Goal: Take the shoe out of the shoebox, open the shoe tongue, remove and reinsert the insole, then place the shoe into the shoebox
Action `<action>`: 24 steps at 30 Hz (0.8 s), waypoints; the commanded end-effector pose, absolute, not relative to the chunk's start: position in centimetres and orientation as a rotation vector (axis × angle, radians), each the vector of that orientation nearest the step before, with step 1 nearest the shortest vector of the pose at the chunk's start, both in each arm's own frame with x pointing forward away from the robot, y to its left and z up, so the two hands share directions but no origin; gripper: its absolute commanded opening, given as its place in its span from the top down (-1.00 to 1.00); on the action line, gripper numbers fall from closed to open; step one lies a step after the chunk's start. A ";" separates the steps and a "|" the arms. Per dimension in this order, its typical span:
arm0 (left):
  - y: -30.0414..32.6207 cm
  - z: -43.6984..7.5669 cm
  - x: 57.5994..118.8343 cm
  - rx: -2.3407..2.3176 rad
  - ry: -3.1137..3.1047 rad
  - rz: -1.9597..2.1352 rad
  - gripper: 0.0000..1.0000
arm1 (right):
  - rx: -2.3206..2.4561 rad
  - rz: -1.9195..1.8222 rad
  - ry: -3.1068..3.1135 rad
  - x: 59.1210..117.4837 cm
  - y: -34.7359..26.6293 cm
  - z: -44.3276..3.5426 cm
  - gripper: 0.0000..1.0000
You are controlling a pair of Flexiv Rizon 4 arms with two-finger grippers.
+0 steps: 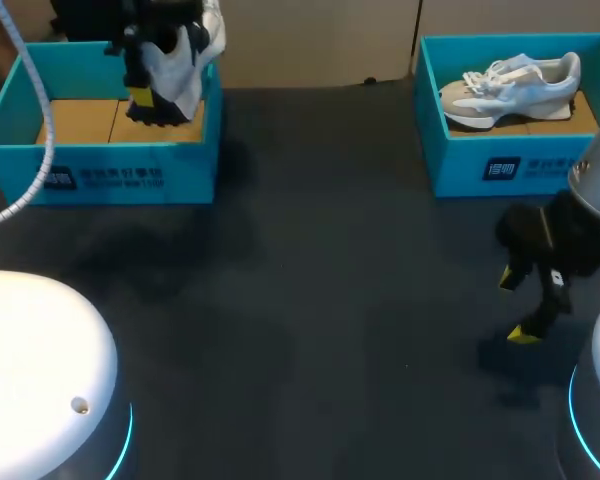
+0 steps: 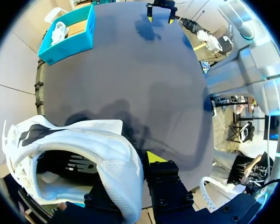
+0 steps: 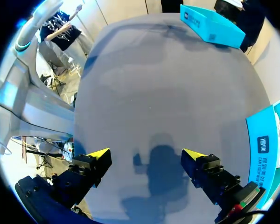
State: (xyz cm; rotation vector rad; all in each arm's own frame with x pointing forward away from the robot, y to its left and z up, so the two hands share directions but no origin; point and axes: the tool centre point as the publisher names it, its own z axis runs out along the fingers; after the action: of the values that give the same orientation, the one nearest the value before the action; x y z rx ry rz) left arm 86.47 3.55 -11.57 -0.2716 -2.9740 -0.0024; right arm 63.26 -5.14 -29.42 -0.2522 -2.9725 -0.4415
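A white shoe [image 1: 180,60] hangs over the left teal shoebox [image 1: 110,170] at the back left, held by my left gripper [image 1: 145,95]. In the left wrist view my left gripper [image 2: 135,161] is shut on the shoe's [image 2: 84,140] collar wall; one yellow tip shows outside it and the other finger is hidden inside. The shoe's opening faces the camera. My right gripper [image 1: 515,305] hovers low over the table at the right, open, with nothing between its fingers [image 3: 147,156].
A second teal shoebox [image 1: 500,165] at the back right holds a grey-white shoe [image 1: 515,88]. The dark table [image 1: 310,300] stretches between the two boxes. Both boxes stand near the table's far edge.
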 end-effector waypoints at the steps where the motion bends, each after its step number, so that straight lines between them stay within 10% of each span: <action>1: 4.8 -11.0 88.8 -0.274 -2.948 0.003 1.00 | -0.251 -0.440 -2.973 63.2 -5.1 -29.5 -1.00; 24: 12.1 -10.7 94.1 -0.415 -2.935 -0.036 1.00 | -0.251 -0.440 -2.973 63.2 -5.1 -29.5 -1.00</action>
State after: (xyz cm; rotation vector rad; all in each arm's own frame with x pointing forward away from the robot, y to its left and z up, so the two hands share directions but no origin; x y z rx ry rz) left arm 93.72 11.62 -11.24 -0.3894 -2.9320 -0.0060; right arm 63.25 -5.14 -29.42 -0.2521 -2.9725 -0.4415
